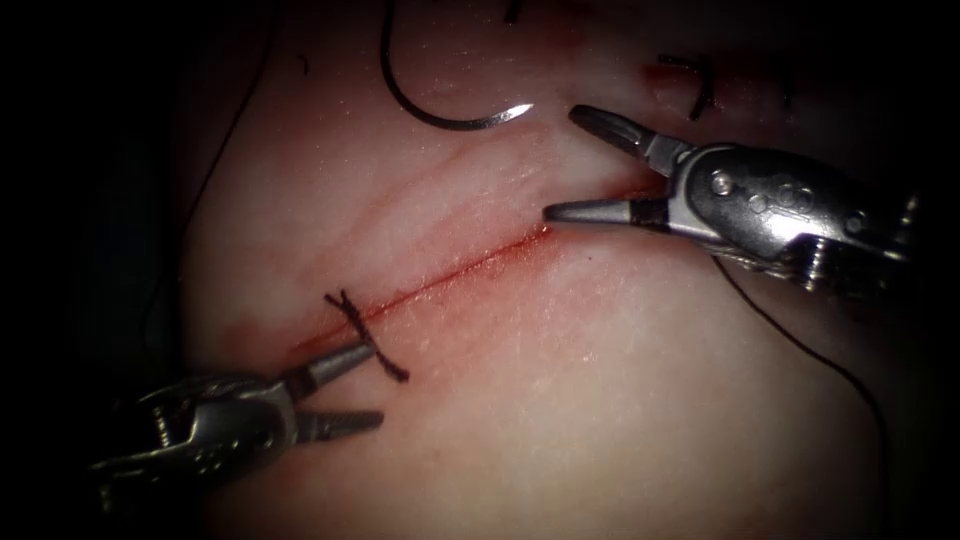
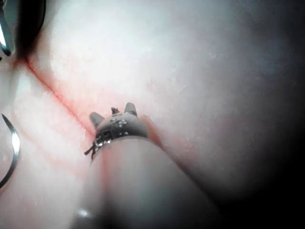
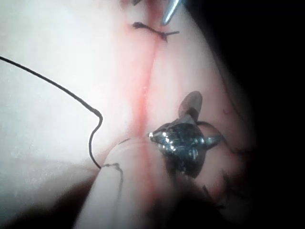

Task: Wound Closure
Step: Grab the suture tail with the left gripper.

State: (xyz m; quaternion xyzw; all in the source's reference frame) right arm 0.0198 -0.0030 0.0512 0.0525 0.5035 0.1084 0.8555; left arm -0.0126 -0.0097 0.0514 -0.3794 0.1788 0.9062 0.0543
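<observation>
Endoscope: needle [image 1: 440, 105] lies free on tissue [image 1: 600, 400] at 12 o'clock, left of the cut [image 1: 440, 280], not in tissue, tip pointing twd 3 o'clock. Thread [image 1: 810, 350] trails under R tool twd 4 o'clock. R tool [image 1: 565, 160] in from 3 o'clock, fingers apart, holding nothing, lower tip just at the cut's upper end. L tool [image 1: 370, 385] at 8 o'clock, fingers apart, empty, upper tip beside the tied stitch [image 1: 362, 328] across the cut. Red fluid [image 1: 520, 245] along the cut line.
</observation>
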